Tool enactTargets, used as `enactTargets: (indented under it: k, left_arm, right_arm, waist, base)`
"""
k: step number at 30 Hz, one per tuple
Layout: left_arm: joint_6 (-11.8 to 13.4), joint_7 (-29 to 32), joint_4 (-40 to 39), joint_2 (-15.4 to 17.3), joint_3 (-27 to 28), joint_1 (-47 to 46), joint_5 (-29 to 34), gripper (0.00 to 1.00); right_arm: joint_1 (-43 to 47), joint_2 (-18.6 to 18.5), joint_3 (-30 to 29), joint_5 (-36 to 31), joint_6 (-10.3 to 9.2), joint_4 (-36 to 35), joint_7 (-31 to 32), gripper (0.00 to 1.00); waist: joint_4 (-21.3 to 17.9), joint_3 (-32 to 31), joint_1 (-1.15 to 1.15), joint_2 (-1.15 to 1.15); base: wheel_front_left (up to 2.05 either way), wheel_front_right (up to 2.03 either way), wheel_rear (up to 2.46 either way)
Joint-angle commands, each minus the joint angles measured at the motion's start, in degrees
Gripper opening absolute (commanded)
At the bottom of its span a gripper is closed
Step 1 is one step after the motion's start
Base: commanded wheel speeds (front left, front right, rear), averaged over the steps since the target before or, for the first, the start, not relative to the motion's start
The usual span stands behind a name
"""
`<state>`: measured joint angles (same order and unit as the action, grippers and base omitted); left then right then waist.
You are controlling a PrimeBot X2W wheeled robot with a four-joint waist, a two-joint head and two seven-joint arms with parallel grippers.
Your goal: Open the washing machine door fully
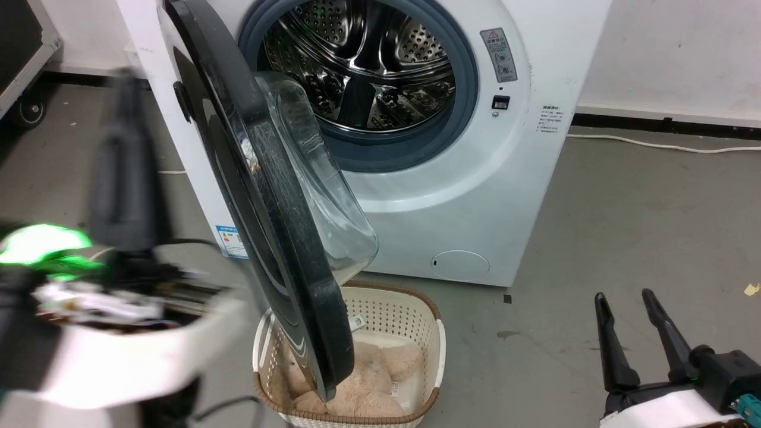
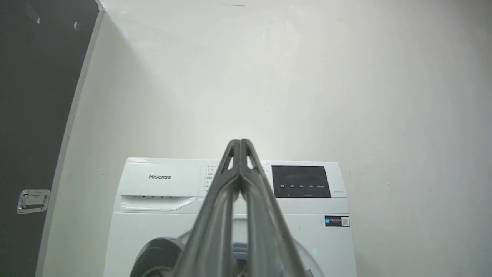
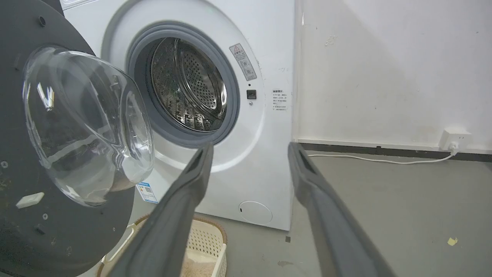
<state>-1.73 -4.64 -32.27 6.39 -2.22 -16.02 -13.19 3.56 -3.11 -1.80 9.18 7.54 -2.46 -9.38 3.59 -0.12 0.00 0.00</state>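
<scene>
Glossy black and round, the one washing machine door (image 1: 279,238) stands swung out from the left side of a single white Hisense washing machine (image 1: 505,178). The head view sees it almost edge-on. Its clear glass bowl (image 1: 321,178) bulges to the right, towards the one steel drum (image 1: 362,65), which is ringed by a grey gasket (image 1: 416,148).

The door's lower edge hangs over one cream laundry basket (image 1: 439,351) with a brown rim, which sits on the grey floor (image 1: 624,226) near the machine. Inside the basket lies something beige and fluffy (image 1: 368,380).

There are two grippers, each with two dark fingers. The left gripper (image 2: 240,141) has its fingers pressed together on nothing. In the head view it is a blur at the near left, on the door's outer side; whether it touches the door cannot be told. The right gripper (image 1: 623,295) sits low at the near right, well apart from the door, with its fingers spread and empty.

One white cable (image 1: 654,144) runs along the far wall's foot on the right.
</scene>
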Motion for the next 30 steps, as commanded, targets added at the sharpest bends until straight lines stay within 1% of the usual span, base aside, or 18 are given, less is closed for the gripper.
enactTargets:
  k: [1, 4, 6, 9, 10, 12, 14, 15, 17, 20, 22, 23, 24, 25, 26, 28, 29, 30]
  left_arm:
    - [-0.15, 2.39, -0.64, -0.51, -2.64, -0.61, 0.35, 0.00]
    - [0.17, 6.41, 0.30, -1.73, -8.92, 0.59, 0.23, 0.00]
    - [0.50, 8.03, 2.49, -2.26, -13.20, 2.44, 0.43, 0.00]
    - [0.86, 9.54, 7.18, -2.76, -19.23, 5.97, 0.37, 0.00]
    - [0.79, 9.74, 11.07, -2.91, -22.33, 7.97, 0.26, 0.00]
    - [0.87, 9.60, 14.90, -3.00, -24.45, 9.62, 0.33, 0.00]
    - [1.25, 8.94, 18.59, -3.05, -25.17, 10.88, 0.05, 0.00]
    - [1.25, 8.94, 18.59, -3.05, -25.17, 10.88, 0.05, 0.00]
    - [2.63, 8.94, 23.75, -2.53, -24.69, 11.81, 0.64, 0.00]
    - [3.58, 9.05, 26.56, -1.88, -24.11, 12.23, 1.29, 0.00]
    - [4.88, 8.72, 29.53, -1.13, -22.92, 12.57, 1.73, 0.00]
    - [4.88, 8.72, 29.53, -1.13, -22.92, 12.57, 1.73, 0.00]
    - [5.57, 8.61, 30.91, -0.24, -22.61, 12.56, 2.74, 0.00]
    - [5.57, 8.61, 30.91, -0.24, -22.61, 12.56, 2.74, 0.00]
    - [6.22, 7.96, 31.49, -0.25, -21.98, 12.70, 2.53, 0.00]
    - [6.46, 7.65, 31.68, -0.23, -21.68, 12.83, 2.37, 0.00]
    - [6.88, 7.06, 31.84, -0.18, -21.21, 13.14, 2.06, 0.00]
    - [6.88, 7.06, 31.84, -0.18, -21.21, 13.14, 2.06, 0.00]
  right_arm:
    - [0.09, 0.23, 0.28, 0.49, -0.05, 0.27, -0.29, 1.00]
    - [0.00, 0.23, 0.47, 0.65, -0.05, 0.50, -0.38, 1.00]
    - [-0.12, 0.23, 0.52, 0.76, -0.05, 0.64, -0.38, 1.00]
    - [-0.34, 0.23, 0.70, 0.84, -0.05, 0.79, -0.37, 1.00]
    - [-0.42, 0.23, 0.70, 0.89, -0.05, 0.93, -0.37, 1.00]
    - [-0.53, 0.23, 0.75, 0.89, -0.05, 1.05, -0.43, 1.00]
    - [-0.72, 0.23, 0.77, 0.91, -0.05, 1.17, -0.47, 1.00]
    - [-0.72, 0.23, 0.77, 0.91, -0.05, 1.17, -0.47, 1.00]
    - [-1.01, 0.23, 0.75, 0.84, -0.05, 1.32, -0.57, 1.00]
    - [-1.11, 0.23, 0.68, 0.81, -0.05, 1.35, -0.59, 1.00]
    - [-1.04, 0.23, 0.27, 0.85, -0.05, 1.49, -0.56, 1.00]
    - [-1.04, 0.23, 0.27, 0.85, -0.05, 1.49, -0.56, 1.00]
    - [-0.87, 0.23, 0.50, 0.78, -0.05, 1.76, -0.40, 1.00]
    - [-0.87, 0.23, 0.50, 0.78, -0.05, 1.76, -0.40, 1.00]
    - [-0.68, 0.23, 0.78, 0.80, -0.05, 1.95, -0.40, 1.00]
    - [-0.61, 0.23, 0.91, 0.91, -0.05, 2.07, -0.41, 1.00]
    - [-0.46, 0.24, 0.99, 1.12, -0.05, 2.23, -0.48, 1.00]
    - [-0.46, 0.24, 0.99, 1.12, -0.05, 2.23, -0.48, 1.00]
  waist:
    - [-0.18, -0.05, 0.00, 0.00]
    - [-0.45, 0.09, 0.00, 0.00]
    - [-0.67, 0.31, 0.00, 0.00]
    - [-0.99, 0.85, 0.00, 0.00]
    - [-1.11, 1.23, 0.00, 0.00]
    - [-1.23, 1.62, 0.00, 0.00]
    - [-1.32, 2.03, 0.00, 0.00]
    - [-1.32, 2.03, 0.00, 0.00]
    - [-1.32, 2.42, 0.00, 0.00]
    - [-1.24, 2.65, 0.00, 0.00]
    - [-0.51, 2.88, 0.00, 0.00]
    - [-0.51, 2.88, 0.00, 0.00]
    - [0.31, 2.87, 0.00, 0.00]
    - [0.31, 2.87, 0.00, 0.00]
    - [1.41, 2.80, 0.00, 0.00]
    - [2.00, 2.72, 0.00, 0.00]
    - [3.49, 2.52, 0.00, 0.00]
    - [3.49, 2.52, 0.00, 0.00]
  base:
    - [0.00, 0.00, 0.00]
    - [0.00, 0.00, 0.00]
    - [0.00, 0.00, 0.00]
    - [0.00, 0.00, 0.00]
    - [0.00, 0.00, 0.00]
    - [0.00, 0.00, 0.00]
    - [0.00, 0.00, 0.00]
    - [0.00, 0.00, 0.00]
    - [0.00, 0.00, 0.00]
    - [0.00, 0.00, 0.00]
    - [0.00, 0.00, 0.00]
    - [0.00, 0.00, 0.00]
    - [0.00, 0.00, 0.00]
    - [0.00, 0.00, 0.00]
    - [0.00, 0.00, 0.00]
    - [0.00, 0.00, 0.00]
    - [0.00, 0.00, 0.00]
    - [0.00, 0.00, 0.00]
